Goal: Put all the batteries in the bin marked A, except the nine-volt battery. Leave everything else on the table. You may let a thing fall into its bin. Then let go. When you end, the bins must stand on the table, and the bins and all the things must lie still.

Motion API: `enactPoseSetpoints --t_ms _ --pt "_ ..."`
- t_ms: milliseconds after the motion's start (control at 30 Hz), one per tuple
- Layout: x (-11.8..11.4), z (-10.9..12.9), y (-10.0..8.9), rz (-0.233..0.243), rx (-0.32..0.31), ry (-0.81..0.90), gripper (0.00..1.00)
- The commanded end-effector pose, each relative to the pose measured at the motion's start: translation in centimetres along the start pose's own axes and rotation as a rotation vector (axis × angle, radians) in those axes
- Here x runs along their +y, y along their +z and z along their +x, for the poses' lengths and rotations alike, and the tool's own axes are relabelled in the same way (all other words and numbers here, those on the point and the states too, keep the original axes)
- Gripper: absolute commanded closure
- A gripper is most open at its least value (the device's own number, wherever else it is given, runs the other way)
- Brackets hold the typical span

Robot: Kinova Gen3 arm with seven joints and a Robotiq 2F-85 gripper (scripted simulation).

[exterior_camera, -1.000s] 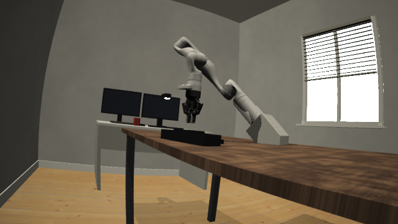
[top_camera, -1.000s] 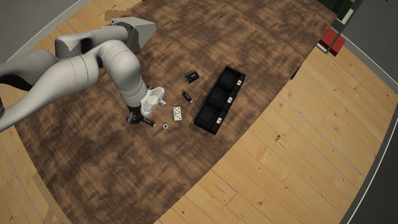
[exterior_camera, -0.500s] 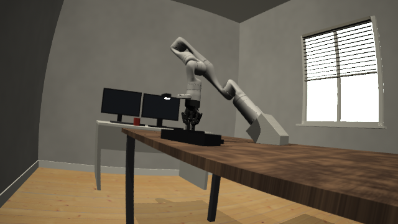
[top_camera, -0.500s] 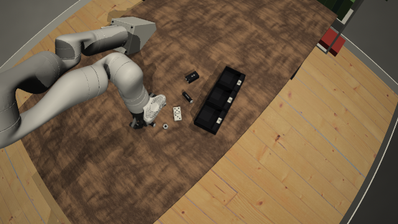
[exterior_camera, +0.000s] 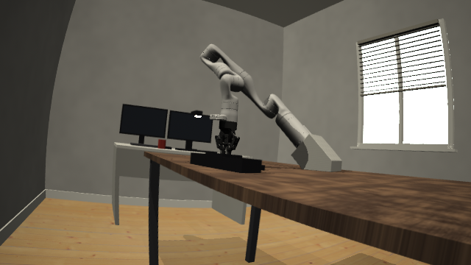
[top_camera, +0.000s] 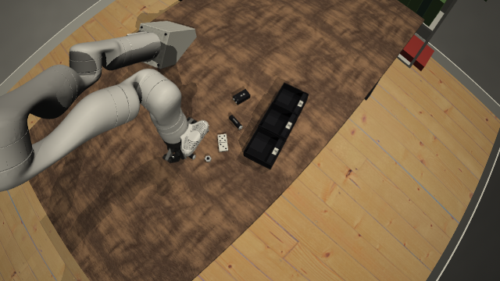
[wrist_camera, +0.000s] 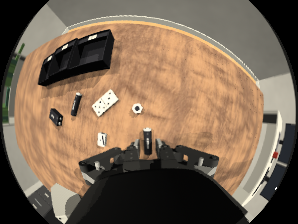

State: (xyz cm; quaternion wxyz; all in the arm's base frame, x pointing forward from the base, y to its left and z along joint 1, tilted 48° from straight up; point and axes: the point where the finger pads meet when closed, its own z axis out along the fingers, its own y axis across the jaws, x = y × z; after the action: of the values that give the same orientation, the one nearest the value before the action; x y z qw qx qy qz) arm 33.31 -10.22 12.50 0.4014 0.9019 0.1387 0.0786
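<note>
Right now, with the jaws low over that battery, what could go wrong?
1. The jaws stand only partly open around the cylindrical battery, so a slightly off approach by the gripper could roll it away instead of catching it.
2. The nut and domino lie close by and could get knocked.
3. The labels on the bins are too small to read here, so a drop could miss bin A.
</note>
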Motion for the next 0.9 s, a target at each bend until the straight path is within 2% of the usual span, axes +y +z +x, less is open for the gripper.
enactPoseSetpoints --t_ms 0,133,433,867 --pt "0.0 0.1 0.1 0.002 -0.003 0.001 0.71" --pt "0.0 0.2 0.1 0.001 -0.004 -0.001 0.71" --pt "0.0 0.0 1.4 0.003 -0.003 0.005 0.71" --pt "0.0 0.1 1.2 0.001 -0.001 0.001 0.71"
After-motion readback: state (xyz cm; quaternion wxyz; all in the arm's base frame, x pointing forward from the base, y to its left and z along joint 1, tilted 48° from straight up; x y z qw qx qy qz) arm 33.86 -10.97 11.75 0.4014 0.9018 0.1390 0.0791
